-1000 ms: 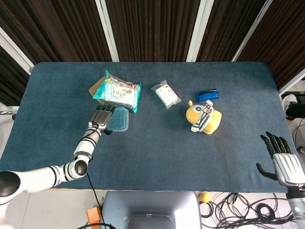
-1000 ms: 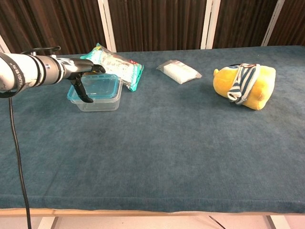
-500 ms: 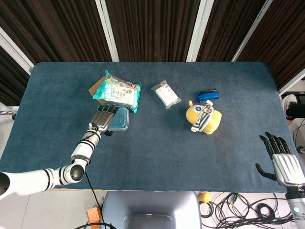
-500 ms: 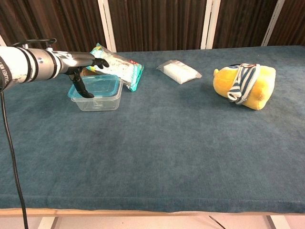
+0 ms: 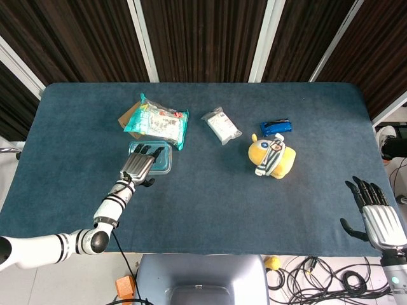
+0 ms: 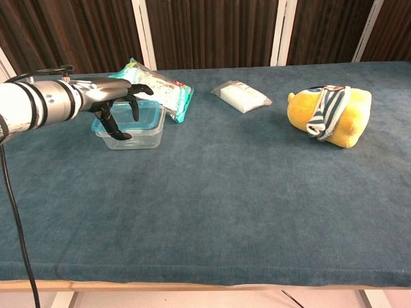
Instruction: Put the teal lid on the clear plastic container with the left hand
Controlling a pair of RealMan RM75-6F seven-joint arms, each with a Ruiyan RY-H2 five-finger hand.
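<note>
The clear plastic container (image 5: 163,168) (image 6: 145,138) stands at the left of the table, and the teal lid (image 5: 164,152) (image 6: 149,113) lies on top of it. My left hand (image 5: 138,166) (image 6: 114,106) hovers over the container's near left part with its fingers spread and bent downward. It holds nothing, and I cannot tell whether the fingertips touch the lid. The thumb hangs in front of the container's wall. My right hand (image 5: 375,216) is open, off the table's near right corner, and shows only in the head view.
A teal snack bag (image 5: 158,122) (image 6: 164,90) lies just behind the container, partly on a brown box (image 5: 127,117). Mid-table are a white packet (image 5: 221,124) (image 6: 241,96), a blue packet (image 5: 275,126) and a yellow plush toy (image 5: 272,157) (image 6: 331,115).
My left hand has moved further in over the container, and its fingers have closed a little. The lid and container stayed put.
</note>
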